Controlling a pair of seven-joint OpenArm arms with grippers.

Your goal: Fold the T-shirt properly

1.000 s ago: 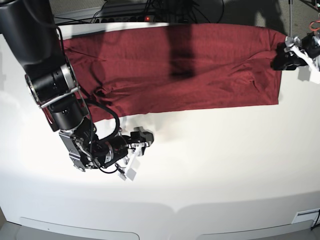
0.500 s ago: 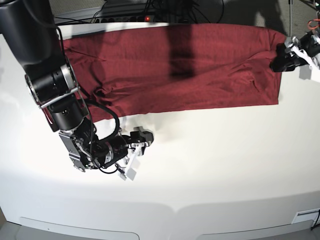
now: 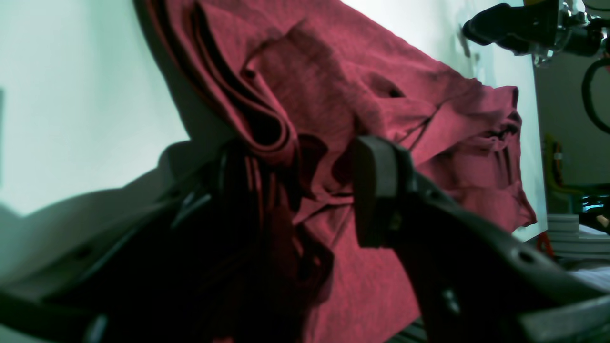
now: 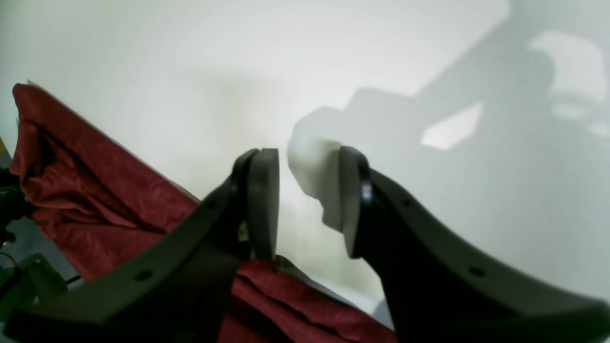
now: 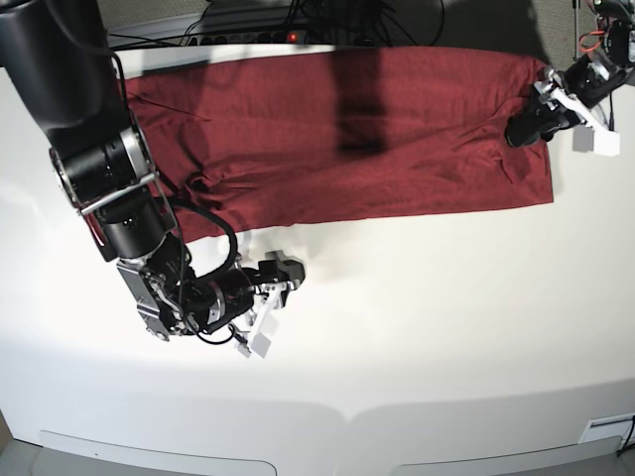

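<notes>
The maroon T-shirt (image 5: 337, 129) lies spread in a long band across the back of the white table (image 5: 427, 317). My left gripper (image 5: 549, 121) sits at the shirt's right end. In the left wrist view this left gripper (image 3: 295, 190) is open, and a bunched, layered fold of the T-shirt (image 3: 333, 95) lies between its jaws, against the left one. My right gripper (image 5: 266, 309) hangs low over bare table in front of the shirt's left part. In its wrist view the right gripper (image 4: 307, 205) is open with only table between its fingers, and the T-shirt's edge (image 4: 86, 190) lies behind it.
A power strip with cables (image 5: 288, 35) runs along the table's back edge behind the shirt. My right arm's thick black body (image 5: 89, 129) stands over the shirt's left end. The table's front edge (image 5: 337, 416) curves across the bottom.
My left gripper has moved left, from over the shirt's right edge further in over its right end. The right arm has not moved.
</notes>
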